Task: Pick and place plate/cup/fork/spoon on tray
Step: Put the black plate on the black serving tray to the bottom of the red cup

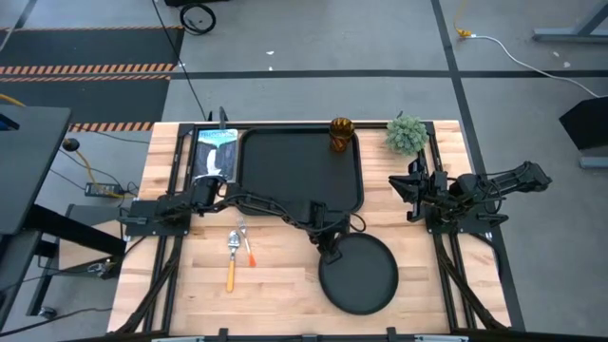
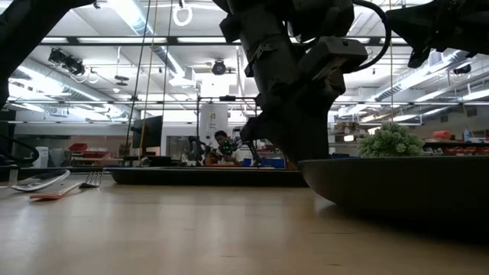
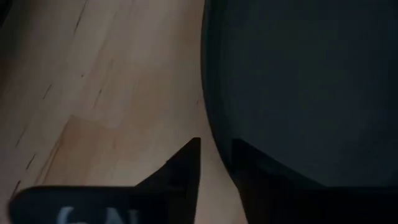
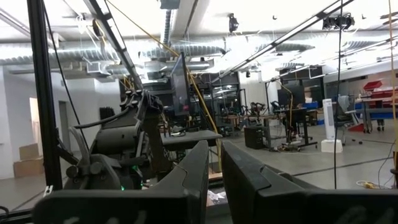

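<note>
The round black plate (image 1: 358, 274) lies flat on the wooden table, near the front edge, and shows close up in the low view (image 2: 397, 183). My left gripper (image 1: 330, 249) is open at the plate's far left rim. One finger (image 3: 183, 171) is outside over the wood and the other (image 3: 267, 174) is over the plate's inside. The black tray (image 1: 299, 169) lies at the table's far middle, with the amber cup (image 1: 341, 133) at its far right corner. The fork (image 1: 245, 245) and the spoon (image 1: 231, 258) lie side by side on the table left of the plate. My right gripper (image 4: 215, 163) is shut and empty at the right side.
A green potted plant (image 1: 407, 135) stands at the far right of the table. A flat printed card or screen (image 1: 216, 152) lies left of the tray. My left arm stretches across the table between the tray and the cutlery. A person shows far off in the room (image 2: 223, 145).
</note>
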Robot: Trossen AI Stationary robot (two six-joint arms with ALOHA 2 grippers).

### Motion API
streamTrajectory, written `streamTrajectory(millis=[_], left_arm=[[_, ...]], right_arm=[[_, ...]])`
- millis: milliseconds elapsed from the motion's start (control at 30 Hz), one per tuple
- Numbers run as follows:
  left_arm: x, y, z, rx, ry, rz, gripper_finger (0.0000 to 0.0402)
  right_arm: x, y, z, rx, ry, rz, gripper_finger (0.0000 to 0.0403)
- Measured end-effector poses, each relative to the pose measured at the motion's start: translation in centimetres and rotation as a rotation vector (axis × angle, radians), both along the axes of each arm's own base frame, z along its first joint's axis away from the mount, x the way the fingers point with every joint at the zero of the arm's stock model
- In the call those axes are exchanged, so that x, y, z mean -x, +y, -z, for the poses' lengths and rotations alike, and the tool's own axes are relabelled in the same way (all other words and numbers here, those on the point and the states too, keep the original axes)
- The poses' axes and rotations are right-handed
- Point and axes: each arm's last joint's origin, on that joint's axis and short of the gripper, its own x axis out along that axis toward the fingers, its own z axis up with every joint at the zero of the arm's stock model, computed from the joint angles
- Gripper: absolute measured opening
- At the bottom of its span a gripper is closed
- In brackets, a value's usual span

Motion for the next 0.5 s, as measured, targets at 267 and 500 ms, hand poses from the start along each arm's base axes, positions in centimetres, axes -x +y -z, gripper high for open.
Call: streamTrajectory(millis=[267, 500], left_arm=[[-0.01, -0.01, -0.04, -0.013, -0.009, 0.035, 0.0018], [-0.07, 0.52, -0.13, -0.016, -0.010, 0.018, 0.0012]], right_arm=[[0.00, 0.00, 0.00, 0.000, 0.000, 0.000, 0.0050], [0.00, 0.00, 0.00, 0.000, 0.000, 0.000, 0.0050]])
